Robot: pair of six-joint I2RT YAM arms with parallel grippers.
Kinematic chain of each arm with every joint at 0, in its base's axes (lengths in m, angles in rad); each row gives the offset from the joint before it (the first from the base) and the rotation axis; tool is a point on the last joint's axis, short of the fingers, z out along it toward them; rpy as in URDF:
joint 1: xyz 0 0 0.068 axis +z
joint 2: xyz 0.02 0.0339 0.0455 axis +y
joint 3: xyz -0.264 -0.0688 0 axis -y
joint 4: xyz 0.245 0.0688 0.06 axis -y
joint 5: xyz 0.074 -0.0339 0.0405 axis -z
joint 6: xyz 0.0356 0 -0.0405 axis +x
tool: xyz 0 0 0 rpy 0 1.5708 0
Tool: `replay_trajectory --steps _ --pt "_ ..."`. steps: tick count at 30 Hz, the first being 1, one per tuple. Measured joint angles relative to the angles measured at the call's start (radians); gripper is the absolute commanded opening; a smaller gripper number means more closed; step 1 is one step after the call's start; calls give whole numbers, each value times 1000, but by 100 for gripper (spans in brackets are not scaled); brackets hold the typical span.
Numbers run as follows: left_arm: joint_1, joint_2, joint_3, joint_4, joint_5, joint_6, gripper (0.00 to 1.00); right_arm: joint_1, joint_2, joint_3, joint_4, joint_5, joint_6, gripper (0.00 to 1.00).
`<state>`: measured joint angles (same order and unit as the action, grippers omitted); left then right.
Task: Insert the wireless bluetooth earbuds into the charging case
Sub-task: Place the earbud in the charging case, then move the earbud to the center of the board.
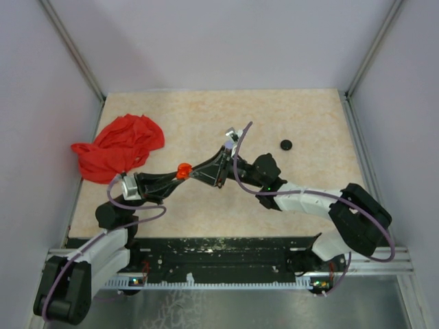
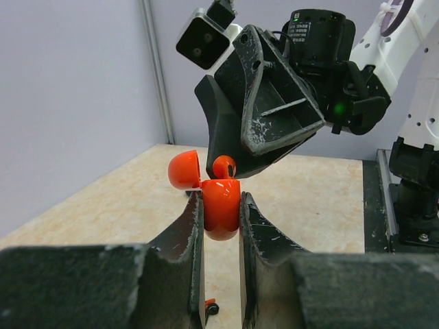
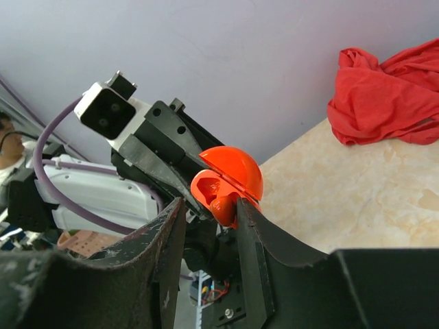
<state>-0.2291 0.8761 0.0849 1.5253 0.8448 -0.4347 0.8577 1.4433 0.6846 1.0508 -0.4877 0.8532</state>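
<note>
In the left wrist view, the left tool [image 2: 221,200] is clenched on the body of the orange charging case [image 2: 221,214]. The case is held upright off the surface [image 1: 309,116], its domed lid [image 2: 184,170] hinged open toward ten o'clock. Below the fingers, a tiny orange-and-black earbud [image 2: 211,308] lies loose on the surface. Right at the case's mouth sits another earbud [image 2: 224,166] with a dark opening, touching the top of the body. The right tool [image 3: 211,204] comes down on it from above, its fingers flanking the earbud; I cannot tell whether they pinch it. From overhead, a crumpled red cloth [image 1: 120,147] lies at about nine o'clock from the meeting tools, and a round black disc [image 1: 286,144] lies between two and three o'clock.
</note>
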Motion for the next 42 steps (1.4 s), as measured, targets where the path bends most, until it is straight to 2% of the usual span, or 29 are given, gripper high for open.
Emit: replay_trajectory --steps 8,16,21,26,34,42 --pt "0 -5 0 2 -14 -4 1 5 -69 20 -207 39 -130 48" --pt "0 -8 0 2 -22 -5 1 0 -116 56 -411 93 -256 50" --pt "0 -9 0 3 -35 8 1 -51 -185 57 -515 97 -323 54" --pt "3 -28 0 1 -89 59 0 -89 -201 124 -752 188 -446 53" --pt "12 -103 0 -42 -175 138 0 -89 -34 227 -1040 334 -615 43" --pt "20 -143 0 -125 -239 177 0 -87 173 311 -1175 426 -707 35"
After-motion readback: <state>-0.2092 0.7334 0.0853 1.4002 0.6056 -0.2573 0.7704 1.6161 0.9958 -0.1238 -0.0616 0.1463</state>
